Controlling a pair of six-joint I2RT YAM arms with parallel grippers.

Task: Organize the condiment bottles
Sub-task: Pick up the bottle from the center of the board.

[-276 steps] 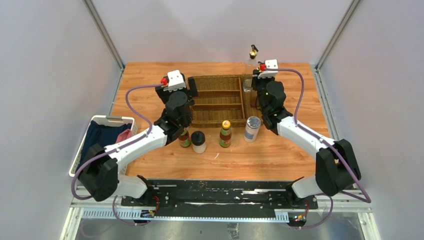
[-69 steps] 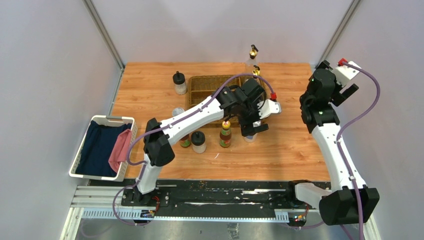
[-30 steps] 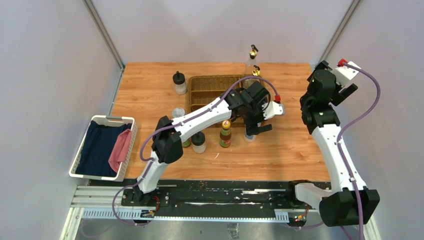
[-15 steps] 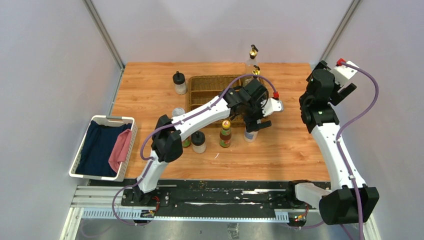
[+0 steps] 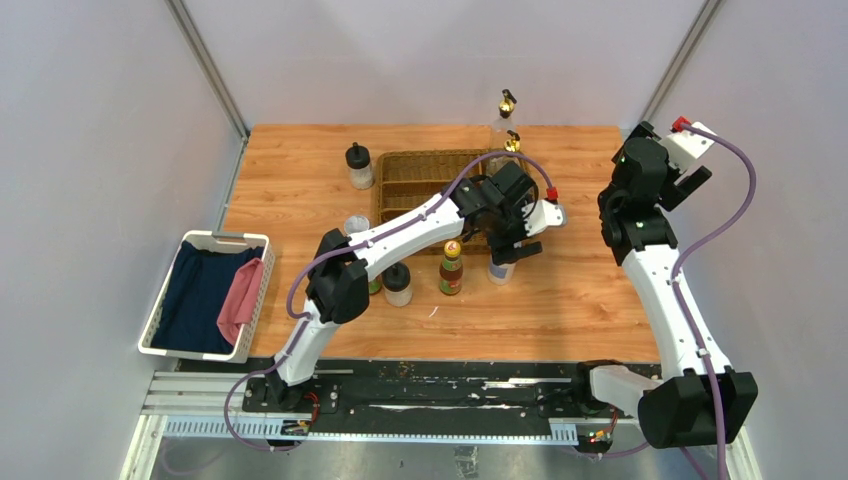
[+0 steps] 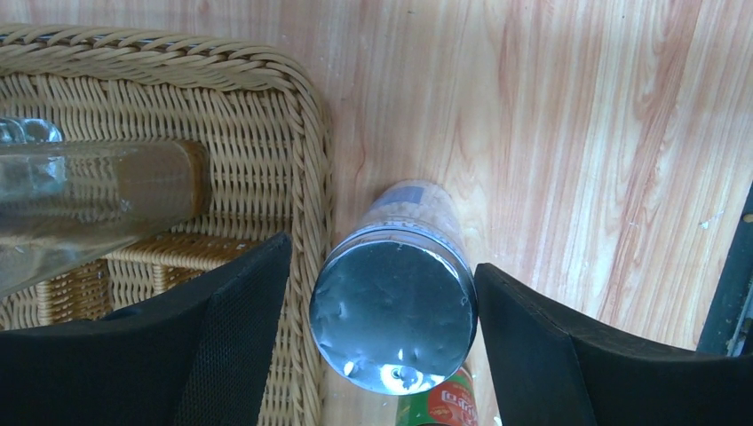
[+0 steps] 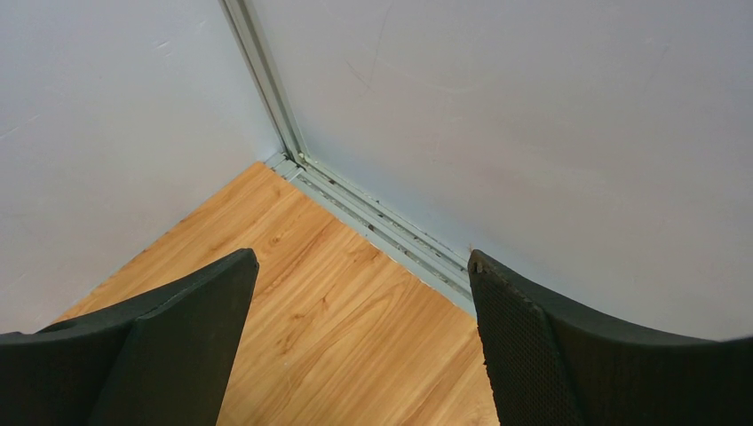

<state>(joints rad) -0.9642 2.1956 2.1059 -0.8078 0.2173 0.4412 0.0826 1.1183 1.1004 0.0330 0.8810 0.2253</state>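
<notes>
A silver-lidded shaker (image 5: 502,270) (image 6: 393,311) stands on the table just off the wicker tray's (image 5: 430,182) (image 6: 266,89) front right corner. My left gripper (image 5: 512,252) (image 6: 384,253) is over it, jaws astride the lid, a narrow gap showing on the left side. A red-labelled sauce bottle (image 5: 451,268) (image 6: 435,404) stands beside the shaker. One cruet (image 5: 513,143) (image 6: 98,191) is in the tray's right compartment; another cruet (image 5: 507,106) stands in it too. A black-lidded jar (image 5: 397,283), a second jar (image 5: 357,165) and a second shaker (image 5: 356,224) stand to the left. My right gripper (image 5: 697,170) (image 7: 362,257) is open, raised at the far right.
A white basket (image 5: 163,300) with blue and pink cloths sits off the table's left edge. Grey walls close the back and sides. My left arm stretches across the tray's front, partly hiding a sauce bottle (image 5: 371,286).
My left gripper has come down round the shaker and its jaws have narrowed toward the lid. The right arm has swung out to the far right.
</notes>
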